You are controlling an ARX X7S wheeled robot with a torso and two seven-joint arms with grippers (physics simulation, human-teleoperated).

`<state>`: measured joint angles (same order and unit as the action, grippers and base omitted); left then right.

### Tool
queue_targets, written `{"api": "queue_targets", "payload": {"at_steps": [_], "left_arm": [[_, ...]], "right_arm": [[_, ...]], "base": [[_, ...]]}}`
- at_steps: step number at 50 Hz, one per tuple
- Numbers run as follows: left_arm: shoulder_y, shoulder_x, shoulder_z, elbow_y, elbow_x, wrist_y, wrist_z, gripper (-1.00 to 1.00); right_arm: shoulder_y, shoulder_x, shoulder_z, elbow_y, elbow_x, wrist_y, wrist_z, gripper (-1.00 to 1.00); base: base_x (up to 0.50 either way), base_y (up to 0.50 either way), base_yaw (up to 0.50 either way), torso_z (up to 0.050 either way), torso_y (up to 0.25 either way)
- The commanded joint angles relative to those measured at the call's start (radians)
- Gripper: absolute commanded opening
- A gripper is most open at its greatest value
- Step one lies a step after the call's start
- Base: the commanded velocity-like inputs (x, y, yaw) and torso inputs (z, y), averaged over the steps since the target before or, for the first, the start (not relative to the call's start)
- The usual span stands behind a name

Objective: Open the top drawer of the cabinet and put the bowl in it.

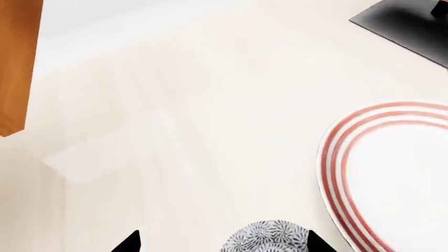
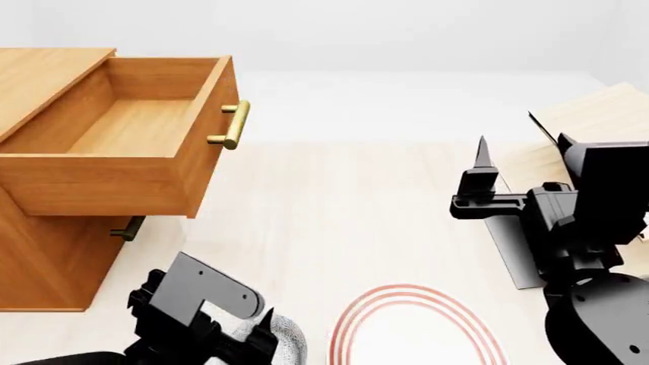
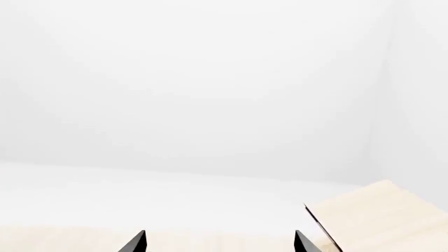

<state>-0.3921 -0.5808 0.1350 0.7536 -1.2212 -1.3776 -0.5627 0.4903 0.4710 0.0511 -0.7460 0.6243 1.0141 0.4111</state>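
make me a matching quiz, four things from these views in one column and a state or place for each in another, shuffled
Things:
1. top drawer
2. bowl
3. plate
4. right tool

States or places:
A. between the left tool's tips
B. lying on the counter, red rings on its rim
C. pulled out, nothing inside
D. held up, open, nothing between its tips

Pairs: 1-C, 2-A, 3-B, 4-D

Pale wood counter (image 2: 335, 198) carries the cabinet (image 2: 41, 258) at left, red-ringed plate (image 2: 416, 327) near the front, bowl (image 1: 269, 236) just beside the plate, and a rack on a black stand (image 2: 512, 251) at right.
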Motion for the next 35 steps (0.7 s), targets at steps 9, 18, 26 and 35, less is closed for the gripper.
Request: {"api": "queue_targets", "payload": {"at_steps": [9, 18, 26, 35], "left_arm": [[-0.041, -0.033, -0.015, -0.105, -0.191, -0.118, -0.146, 1.0], [-0.084, -0.062, 0.007, -0.156, -0.214, -0.12, -0.164, 1.0], [-0.108, -0.077, 0.043, -0.172, -0.206, -0.115, -0.164, 1.0], [-0.135, -0.066, 0.075, -0.228, -0.183, -0.087, -0.148, 1.0]], "right_arm": [[-0.007, 0.0, -0.019, 0.024, -0.011, -0.027, -0.002, 1.0], [0.007, -0.002, -0.033, 0.037, -0.012, -0.027, -0.001, 1.0], [0.018, -0.006, -0.047, 0.055, -0.017, -0.033, -0.003, 1.0], [0.027, -0.01, -0.063, 0.069, -0.021, -0.041, -0.005, 1.0]], "base": [[0.0, 0.0, 0.0, 0.0, 0.0], [0.0, 0.0, 0.0, 0.0, 0.0], [0.0, 0.0, 0.0, 0.0, 0.0], [0.0, 0.0, 0.0, 0.0, 0.0]]}}
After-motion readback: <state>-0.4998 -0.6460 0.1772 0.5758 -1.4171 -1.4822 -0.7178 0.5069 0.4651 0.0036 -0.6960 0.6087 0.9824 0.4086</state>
